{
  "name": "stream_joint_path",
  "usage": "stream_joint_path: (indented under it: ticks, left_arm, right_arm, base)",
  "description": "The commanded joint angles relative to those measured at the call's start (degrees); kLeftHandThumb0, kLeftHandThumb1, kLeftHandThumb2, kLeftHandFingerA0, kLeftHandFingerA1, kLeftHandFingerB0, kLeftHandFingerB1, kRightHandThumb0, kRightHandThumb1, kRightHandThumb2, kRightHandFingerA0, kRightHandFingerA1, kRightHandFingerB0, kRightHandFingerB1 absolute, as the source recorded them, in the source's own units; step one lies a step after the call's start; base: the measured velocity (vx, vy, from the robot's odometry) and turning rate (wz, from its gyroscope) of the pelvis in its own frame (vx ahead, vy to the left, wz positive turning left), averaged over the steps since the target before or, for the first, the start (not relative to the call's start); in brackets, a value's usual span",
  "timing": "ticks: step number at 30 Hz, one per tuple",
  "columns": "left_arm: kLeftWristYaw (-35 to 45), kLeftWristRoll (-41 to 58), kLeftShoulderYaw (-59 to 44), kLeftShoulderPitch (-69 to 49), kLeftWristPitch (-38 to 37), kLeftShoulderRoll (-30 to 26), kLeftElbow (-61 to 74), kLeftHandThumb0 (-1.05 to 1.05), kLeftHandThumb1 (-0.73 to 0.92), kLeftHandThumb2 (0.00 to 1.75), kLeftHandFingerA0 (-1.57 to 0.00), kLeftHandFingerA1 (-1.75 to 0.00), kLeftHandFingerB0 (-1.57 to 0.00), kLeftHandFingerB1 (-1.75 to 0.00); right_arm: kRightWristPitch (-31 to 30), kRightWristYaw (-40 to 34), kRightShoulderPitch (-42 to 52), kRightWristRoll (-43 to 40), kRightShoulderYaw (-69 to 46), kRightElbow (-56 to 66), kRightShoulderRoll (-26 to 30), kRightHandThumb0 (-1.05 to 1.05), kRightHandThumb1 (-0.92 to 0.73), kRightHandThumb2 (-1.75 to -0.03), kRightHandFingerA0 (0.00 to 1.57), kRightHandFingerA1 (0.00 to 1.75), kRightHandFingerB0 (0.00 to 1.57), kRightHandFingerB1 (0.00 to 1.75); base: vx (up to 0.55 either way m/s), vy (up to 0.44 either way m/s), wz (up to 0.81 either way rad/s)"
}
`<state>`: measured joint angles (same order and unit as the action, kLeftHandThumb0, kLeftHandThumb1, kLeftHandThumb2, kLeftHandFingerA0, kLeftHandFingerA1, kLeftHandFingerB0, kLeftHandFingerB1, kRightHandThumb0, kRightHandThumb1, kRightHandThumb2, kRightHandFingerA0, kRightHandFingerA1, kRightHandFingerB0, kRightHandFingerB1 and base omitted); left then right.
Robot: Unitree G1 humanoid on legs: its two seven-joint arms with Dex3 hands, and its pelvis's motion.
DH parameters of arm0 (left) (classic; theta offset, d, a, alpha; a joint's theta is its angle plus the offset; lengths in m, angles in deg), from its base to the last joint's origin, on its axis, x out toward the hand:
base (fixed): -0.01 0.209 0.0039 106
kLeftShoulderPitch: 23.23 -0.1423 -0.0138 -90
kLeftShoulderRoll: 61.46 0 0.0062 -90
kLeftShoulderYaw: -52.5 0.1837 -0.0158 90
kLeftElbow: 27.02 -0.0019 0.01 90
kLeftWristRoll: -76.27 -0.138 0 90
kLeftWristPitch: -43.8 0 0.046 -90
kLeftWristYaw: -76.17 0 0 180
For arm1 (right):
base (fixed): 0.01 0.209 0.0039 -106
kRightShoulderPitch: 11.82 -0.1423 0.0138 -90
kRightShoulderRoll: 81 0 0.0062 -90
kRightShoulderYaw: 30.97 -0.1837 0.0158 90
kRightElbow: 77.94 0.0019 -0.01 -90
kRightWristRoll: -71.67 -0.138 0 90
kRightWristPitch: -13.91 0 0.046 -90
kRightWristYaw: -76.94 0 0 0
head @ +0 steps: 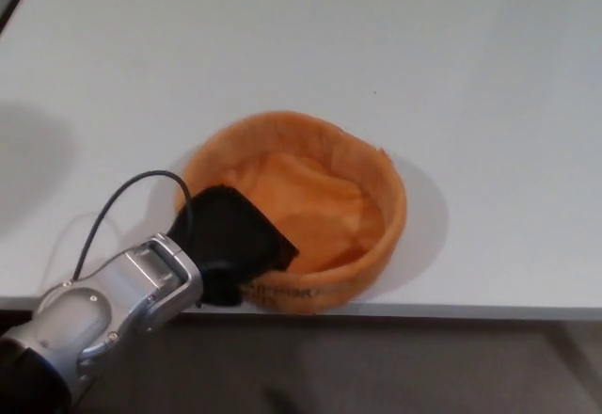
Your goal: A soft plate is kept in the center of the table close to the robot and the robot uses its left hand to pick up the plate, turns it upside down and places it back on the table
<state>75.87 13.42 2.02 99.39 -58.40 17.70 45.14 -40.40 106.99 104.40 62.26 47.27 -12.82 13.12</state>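
The soft orange plate (310, 198) is a round fabric dish with a raised rim, standing open side up near the table's front edge. My left hand (233, 240) comes in from the lower left and is shut on the plate's near-left rim, with fingers (268, 245) inside the rim and the rest of the hand outside it. The hand hides that part of the rim. Dark printed letters show on the front wall. My right hand does not show.
The white table (376, 47) stretches away behind and to both sides of the plate. Its front edge (451, 309) runs just below the plate. A black cable (113, 209) loops from my left forearm.
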Motion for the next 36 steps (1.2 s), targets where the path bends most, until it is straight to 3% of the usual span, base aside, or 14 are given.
stream_joint_path:
  ticks: [1,2,3,4,9,10,13,14,15,16,18,19,26,36]
  left_arm:
    - [-4.77,-5.0,-0.8,0.87,1.99,-2.48,0.3,-0.23,0.5,0.58,-0.98,-1.64,-0.94,-0.75]
    - [-5.16,-4.91,-0.87,0.78,1.71,-2.56,0.13,-0.23,0.5,0.58,-0.98,-1.64,-0.94,-0.75]
    - [-6.52,-5.22,-0.87,0.32,2.16,-2.1,-0.06,-0.24,0.49,0.58,-0.98,-1.65,-0.93,-0.82]
    - [-6.83,-5.59,-0.8,0.11,2.27,-2.23,0.05,-0.28,0.5,0.58,-0.99,-1.66,-0.94,-0.75]
    - [-7.99,-5.68,-1.2,-0.92,1.9,-2.73,0.0,-0.31,0.5,0.6,-0.95,-1.65,-0.92,-0.74]
    - [-7.96,-6.34,-0.88,-0.6,1.96,-2.68,-0.23,-0.32,0.51,0.61,-0.95,-1.65,-0.92,-0.76]
    - [-7.68,-4.72,-1.46,-0.27,0.46,-2.53,-0.29,-0.37,0.52,0.61,-0.98,-1.67,-0.92,-0.82]
    - [-8.07,-3.75,-1.85,-0.19,-0.22,-2.32,-0.55,-0.33,0.36,0.84,-1.27,-1.35,-0.9,-0.94]
    - [-8.69,-2.6,-2.37,-0.18,-0.87,-1.99,-0.92,-0.33,0.36,0.84,-1.27,-1.35,-0.9,-0.94]
    - [-6.02,3.08,-4.7,-0.07,-3.04,-1.16,-0.75,-0.41,0.4,0.83,-1.21,-1.42,-0.99,-1.3]
    - [-5.62,3.66,-5.34,-0.15,-3.6,-0.93,-0.81,-0.41,0.4,0.83,-1.21,-1.42,-0.99,-1.3]
    - [-3.09,9.02,-7.53,-0.34,-4.98,0.05,-0.29,-0.34,0.62,0.59,-0.88,-1.75,-0.72,-1.75]
    - [19.36,38.48,-17.72,-3.57,2.66,7.69,6.65,-0.23,0.6,0.57,-0.87,-1.72,-0.79,-1.53]
    - [28.07,58.13,-27.71,-6.96,21.71,20.11,13.37,-0.26,0.63,0.58,-0.89,-1.75,-0.71,-1.75]
  right_arm:
    - [0.72,0.35,0.33,0.4,-0.33,-1.18,1.53,-0.67,-0.81,-0.65,0.55,0.48,0.31,0.31]
    - [0.93,0.65,0.45,0.08,-0.31,-1.34,1.5,-0.67,-0.81,-0.65,0.55,0.48,0.31,0.31]
    - [0.73,0.4,1.0,0.18,-0.54,-1.16,1.7,-0.71,-0.66,-1.0,0.48,0.59,0.24,0.47]
    - [0.47,0.8,1.15,-0.35,-0.55,-0.96,1.65,-0.67,-0.8,-0.64,0.55,0.49,0.31,0.3]
    - [0.49,1.32,1.09,-0.42,-0.32,-1.19,1.52,-0.68,-0.82,-0.65,0.54,0.47,0.3,0.31]
    - [0.4,1.2,1.24,-0.17,-0.31,-1.06,1.57,-0.72,-0.68,-1.0,0.47,0.59,0.22,0.45]
    - [-0.19,1.78,1.36,-1.13,-0.45,-0.69,1.34,-0.64,-0.81,-0.65,0.56,0.49,0.3,0.3]
    - [0.19,1.54,1.35,-0.88,-0.5,-0.86,1.28,-0.65,-0.82,-0.65,0.57,0.48,0.3,0.3]
    - [0.74,1.05,1.38,-0.37,-0.57,-1.07,1.18,-0.65,-0.82,-0.65,0.57,0.48,0.3,0.3]
    - [0.43,1.39,1.24,-0.68,-0.53,-0.98,1.19,-0.65,-0.82,-0.65,0.57,0.49,0.3,0.3]
    - [0.35,1.47,1.17,-0.72,-0.55,-0.94,1.26,-0.65,-0.82,-0.65,0.57,0.49,0.3,0.3]
    - [0.02,1.23,1.18,-0.44,-0.48,-0.57,1.33,-0.66,-0.83,-0.65,0.56,0.48,0.3,0.3]
    - [-0.96,0.33,0.71,0.44,-0.38,0.14,1.52,-0.61,-0.86,-0.66,0.56,0.49,0.32,0.31]
    - [-2.14,-1.21,0.44,2.25,-0.18,0.48,1.72,-0.62,-0.86,-0.66,0.59,0.5,0.33,0.31]
  base:
    - [0.0,0.0,0.0]
    - [0.0,0.0,0.0]
    - [0.0,0.0,0.0]
    - [0.0,0.0,0.0]
    - [0.0,0.0,0.0]
    - [0.0,0.0,0.0]
    - [0.0,0.0,0.0]
    - [0.0,0.0,0.0]
    - [0.0,0.0,0.0]
    - [0.0,0.0,0.0]
    - [0.0,0.0,0.0]
    - [0.0,0.0,0.0]
    - [0.0,0.0,0.0]
    - [0.0,0.0,0.0]
